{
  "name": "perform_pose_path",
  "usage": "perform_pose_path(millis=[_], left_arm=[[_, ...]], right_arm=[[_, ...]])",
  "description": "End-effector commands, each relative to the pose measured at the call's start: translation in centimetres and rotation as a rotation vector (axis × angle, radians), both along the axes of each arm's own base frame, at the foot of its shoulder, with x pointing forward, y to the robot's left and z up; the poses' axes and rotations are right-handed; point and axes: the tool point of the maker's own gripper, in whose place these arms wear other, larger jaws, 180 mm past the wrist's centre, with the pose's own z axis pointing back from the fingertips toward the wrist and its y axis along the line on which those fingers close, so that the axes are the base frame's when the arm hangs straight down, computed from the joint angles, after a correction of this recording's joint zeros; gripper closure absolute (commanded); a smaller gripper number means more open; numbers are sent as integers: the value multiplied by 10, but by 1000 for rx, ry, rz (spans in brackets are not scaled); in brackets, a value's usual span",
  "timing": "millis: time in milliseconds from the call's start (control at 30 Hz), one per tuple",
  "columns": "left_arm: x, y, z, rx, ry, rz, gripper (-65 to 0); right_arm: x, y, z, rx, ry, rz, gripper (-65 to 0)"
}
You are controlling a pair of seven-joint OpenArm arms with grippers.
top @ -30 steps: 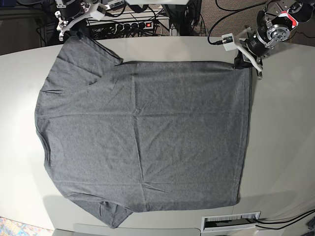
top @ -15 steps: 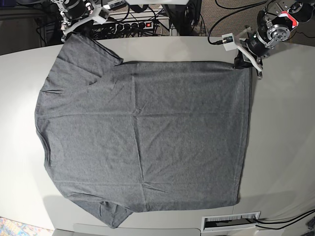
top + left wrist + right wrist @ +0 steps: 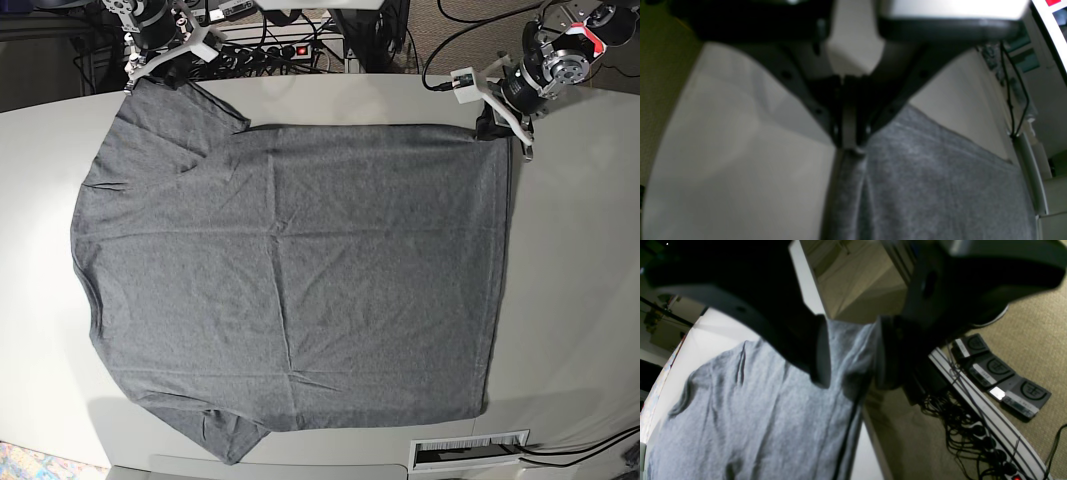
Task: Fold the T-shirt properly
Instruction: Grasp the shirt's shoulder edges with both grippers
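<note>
While it lies spread flat across most of the pale table (image 3: 580, 300), the heather-grey T-shirt (image 3: 290, 270) shows shallow creases running over its body, its bottom hem toward the base view's right and its two short sleeves toward the left, one at the top left corner of the cloth and one at the lower left near the table's front edge. At the garment's top right corner, the left gripper (image 3: 490, 128) is pinched closed on the hem, and the wrist view confirms it: the dark jaws meet on a small bunched fold of grey fabric (image 3: 850, 156), which rises slightly from the tabletop (image 3: 740, 160) at that point. At the opposite corner, the right gripper (image 3: 135, 80) hangs above the edge of the top sleeve with its jaws held wide; its wrist view shows the sleeve cloth (image 3: 850, 350) framed between the two dark fingers (image 3: 818, 353), nothing clamped between them, though whether they touch the fabric cannot be told. No containers appear on the table, and nothing rests on the shirt. Beyond the far edge of the table, a power strip (image 3: 270, 50) with a lit red switch and a tangle of black cables (image 3: 973, 433) lie on the carpeted floor, beside several black adapters (image 3: 1000, 373). At the front edge of the table, a white slotted panel (image 3: 470, 450) sits just below the shirt's lower right corner, apart from the cloth.
</note>
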Motion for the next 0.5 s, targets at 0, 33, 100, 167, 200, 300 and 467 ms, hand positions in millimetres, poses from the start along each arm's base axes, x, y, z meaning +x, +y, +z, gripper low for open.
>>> perform_pose_path(millis=[0,33,100,167,200,300,467], left_arm=[[-17,5,-10,26,80,-13,0],[-17,5,-10,26,80,-13,0],[-17,5,-10,27,79,-13,0],[-17,5,-10,27,80,-13,0],[-17,5,-10,27,80,-13,0],[-17,5,-10,27,80,-13,0],[-17,6,-10,27,80,-13,0]], right_arm=[[4,-1,5,-3,-22,8,-232],[5,-2,4,-7,-22,6,-232],[7,-8,0,-24,-22,2,-232],[9,-14,-4,-41,-20,-4,-232],[9,-15,-5,-45,-19,-5,-232],[8,-16,-5,-48,-17,-7,-231],[7,-20,-5,-67,-10,-21,-64]])
